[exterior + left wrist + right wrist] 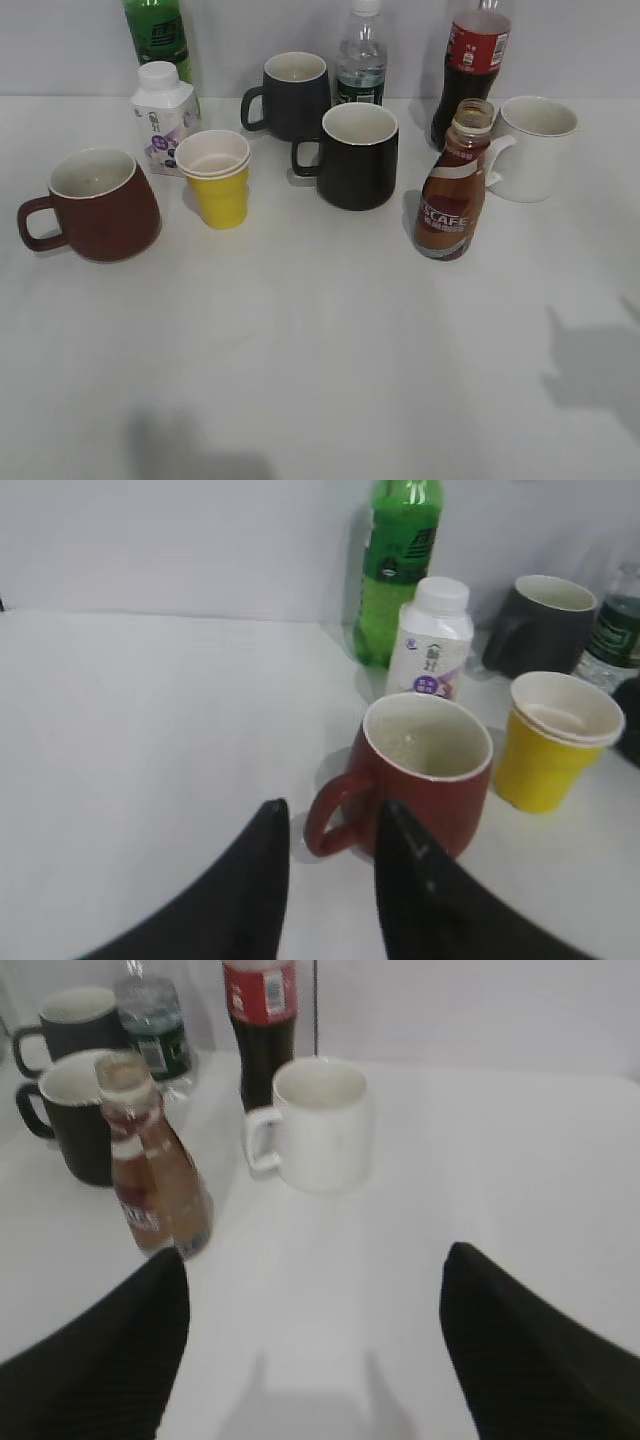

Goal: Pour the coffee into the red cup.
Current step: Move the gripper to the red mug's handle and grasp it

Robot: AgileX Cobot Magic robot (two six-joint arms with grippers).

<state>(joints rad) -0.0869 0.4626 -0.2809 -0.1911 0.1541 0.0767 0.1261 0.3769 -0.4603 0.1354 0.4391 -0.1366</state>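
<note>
The red cup stands upright at the left of the white table, handle to the left, white inside. In the left wrist view the red cup is just ahead of my left gripper, which is open, its fingertips short of the cup and above it and not gripping it. The coffee bottle stands upright at centre right, uncapped. In the right wrist view the coffee bottle is ahead on the left of my right gripper, which is wide open and empty. Neither gripper shows in the exterior view.
A yellow cup, a white small bottle and a green bottle stand by the red cup. Two black mugs, a water bottle, a cola bottle and a white mug surround the coffee bottle.
</note>
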